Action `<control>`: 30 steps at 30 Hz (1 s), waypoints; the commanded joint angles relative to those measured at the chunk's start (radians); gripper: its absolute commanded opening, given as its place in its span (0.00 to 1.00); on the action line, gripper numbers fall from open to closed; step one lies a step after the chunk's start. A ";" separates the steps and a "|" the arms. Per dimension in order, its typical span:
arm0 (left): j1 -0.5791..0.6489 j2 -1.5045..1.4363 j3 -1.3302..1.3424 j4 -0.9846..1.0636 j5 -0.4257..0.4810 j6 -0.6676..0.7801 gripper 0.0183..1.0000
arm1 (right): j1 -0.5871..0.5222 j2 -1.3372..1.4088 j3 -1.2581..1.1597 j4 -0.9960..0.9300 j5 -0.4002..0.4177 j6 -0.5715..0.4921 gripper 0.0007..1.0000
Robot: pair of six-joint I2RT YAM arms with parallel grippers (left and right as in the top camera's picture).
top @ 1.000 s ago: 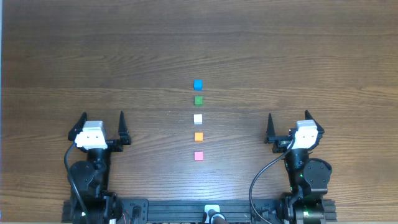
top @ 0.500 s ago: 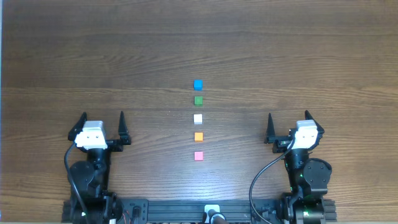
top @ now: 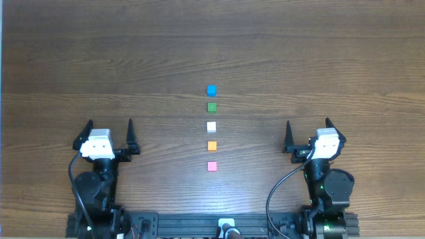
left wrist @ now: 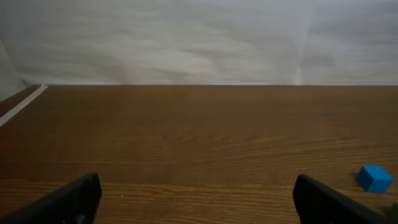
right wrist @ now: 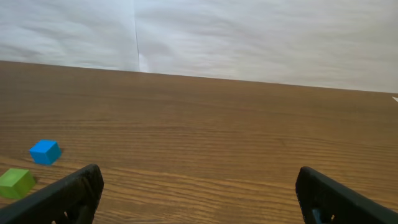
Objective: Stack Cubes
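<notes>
On the table [top: 99, 53], five cubes [top: 211, 127] in a line, left gripper [top: 109, 123], right gripper [top: 307, 123] both spread wide

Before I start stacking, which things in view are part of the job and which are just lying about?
For the job: blue cube, green cube, white cube, orange cube, pink cube, all in one row; left gripper and right gripper, both open.
Not part of it: wooden table; white backdrop behind it.
</notes>
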 commanded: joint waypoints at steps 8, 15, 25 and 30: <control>-0.001 -0.007 -0.005 0.058 0.062 -0.020 1.00 | -0.005 -0.009 -0.005 -0.003 0.000 -0.004 0.99; -0.001 -0.007 0.040 0.030 0.077 -0.272 0.99 | -0.005 -0.009 -0.005 -0.003 0.000 -0.004 0.99; -0.047 0.155 0.478 -0.387 0.059 -0.301 1.00 | -0.005 -0.009 -0.005 -0.003 -0.001 -0.004 0.99; -0.197 0.333 0.728 -0.622 0.064 -0.307 1.00 | -0.005 -0.009 -0.005 -0.003 0.000 -0.004 0.99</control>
